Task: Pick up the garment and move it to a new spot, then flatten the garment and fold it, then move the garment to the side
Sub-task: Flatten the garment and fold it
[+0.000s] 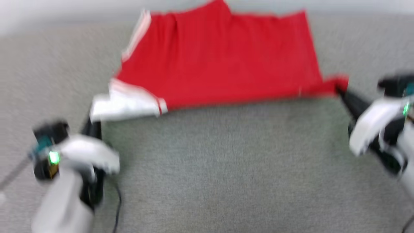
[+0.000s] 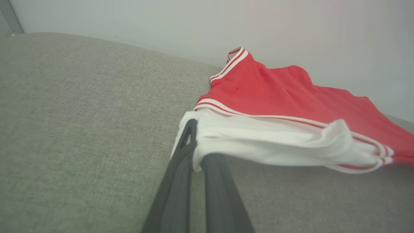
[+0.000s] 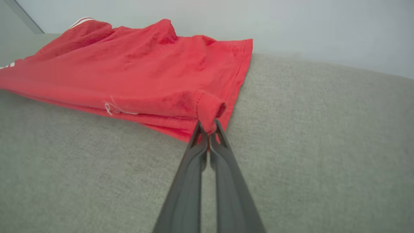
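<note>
1. A grey woven fabric surface (image 1: 226, 168) stretched across the whole work area
2. A plain pale wall (image 2: 161, 22) stood behind its far edge
3. A darker slanted strip (image 2: 11, 16) crossed the wall's corner

garment (image 1: 220, 58): red, white, red-white stripes | fabric surface (image 1: 226, 161): mottled grey

The setting was a plain indoor room, with too little on show to say whether it was a home, a lab or a studio. A broad surface (image 1: 226, 168) covered in grey-green woven cloth, like the upholstery of a sofa seat or padded bench, spread across the foreground and curved away at its far edge. Behind it stood a bare, pale wall (image 2: 161, 26). A narrow grey strip (image 3: 27, 16) slanted across one upper corner. A thin black cable (image 1: 118, 207) trailed over the cloth.
</note>
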Available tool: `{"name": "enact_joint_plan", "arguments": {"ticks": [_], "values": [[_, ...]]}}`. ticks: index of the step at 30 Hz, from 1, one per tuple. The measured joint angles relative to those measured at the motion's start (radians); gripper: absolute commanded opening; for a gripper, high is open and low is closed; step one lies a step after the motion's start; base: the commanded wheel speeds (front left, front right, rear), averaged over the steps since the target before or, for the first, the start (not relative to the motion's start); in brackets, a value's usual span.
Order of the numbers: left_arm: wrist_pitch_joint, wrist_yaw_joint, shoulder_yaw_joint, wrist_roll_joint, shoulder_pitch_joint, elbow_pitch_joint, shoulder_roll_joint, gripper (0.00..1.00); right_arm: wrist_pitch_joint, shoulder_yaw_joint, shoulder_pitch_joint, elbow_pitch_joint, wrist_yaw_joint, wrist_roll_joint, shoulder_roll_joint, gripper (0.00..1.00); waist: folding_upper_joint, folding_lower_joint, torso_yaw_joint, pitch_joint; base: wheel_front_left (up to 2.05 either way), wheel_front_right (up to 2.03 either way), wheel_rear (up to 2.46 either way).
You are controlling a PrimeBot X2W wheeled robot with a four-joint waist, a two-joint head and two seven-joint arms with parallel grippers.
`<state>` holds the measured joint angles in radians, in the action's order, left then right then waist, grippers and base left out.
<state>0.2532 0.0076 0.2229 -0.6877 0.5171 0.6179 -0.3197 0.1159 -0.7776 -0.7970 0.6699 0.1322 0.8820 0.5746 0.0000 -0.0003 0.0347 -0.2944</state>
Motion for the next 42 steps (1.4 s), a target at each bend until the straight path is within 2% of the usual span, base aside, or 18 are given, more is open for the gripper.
{"name": "enact_joint_plan", "arguments": {"ticks": [3,10,15,21,25,29,36,42], "values": [[-0.043,0.047,0.008,-0.001,-0.165,-0.124,-0.009,0.0,0.002,0.012,0.121,-0.032,0.0,0.006,0.013,0.0,0.0,-0.0001,-0.005,0.08,0.0,0.0,0.0],[-0.172,0.208,-0.008,-0.031,-0.535,-0.468,-0.049,0.0,-0.004,0.108,0.394,-0.124,0.0,-0.023,0.022,0.0,0.0,-0.0002,-0.013,0.24,0.0,0.0,0.0],[-0.261,0.292,0.0,-0.037,-0.717,-0.669,-0.08,0.0,-0.046,0.245,0.579,-0.206,0.001,-0.077,0.007,0.0,0.0,-0.0003,-0.018,0.314,0.0,0.0,0.0],[-0.341,0.369,-0.002,-0.037,-0.816,-0.834,-0.11,0.0,-0.138,0.452,0.779,-0.343,0.001,-0.186,-0.067,0.0,0.0,-0.0001,-0.029,0.332,0.0,0.0,0.0],[-0.387,0.373,0.013,-0.037,-0.788,-0.854,-0.123,0.0,-0.252,0.564,0.845,-0.442,0.0,-0.268,-0.131,0.0,0.0,0.0001,-0.03,0.322,0.0,0.0,0.0],[-0.427,0.338,0.04,-0.04,-0.68,-0.804,-0.124,0.0,-0.383,0.624,0.84,-0.517,-0.001,-0.332,-0.187,0.0,0.0,0.0002,-0.024,0.298,0.0,0.0,0.0],[-0.47,0.247,0.082,-0.05,-0.451,-0.638,-0.116,0.0,-0.505,0.633,0.693,-0.539,-0.001,-0.382,-0.217,0.0,0.0,0.0004,-0.009,0.201,0.0,0.0,0.0],[-0.496,0.189,0.107,-0.052,-0.283,-0.497,-0.096,0.0,-0.526,0.582,0.554,-0.471,-0.001,-0.383,-0.215,0.0,0.0,0.0005,-0.005,0.103,0.0,0.0,0.0]]}}
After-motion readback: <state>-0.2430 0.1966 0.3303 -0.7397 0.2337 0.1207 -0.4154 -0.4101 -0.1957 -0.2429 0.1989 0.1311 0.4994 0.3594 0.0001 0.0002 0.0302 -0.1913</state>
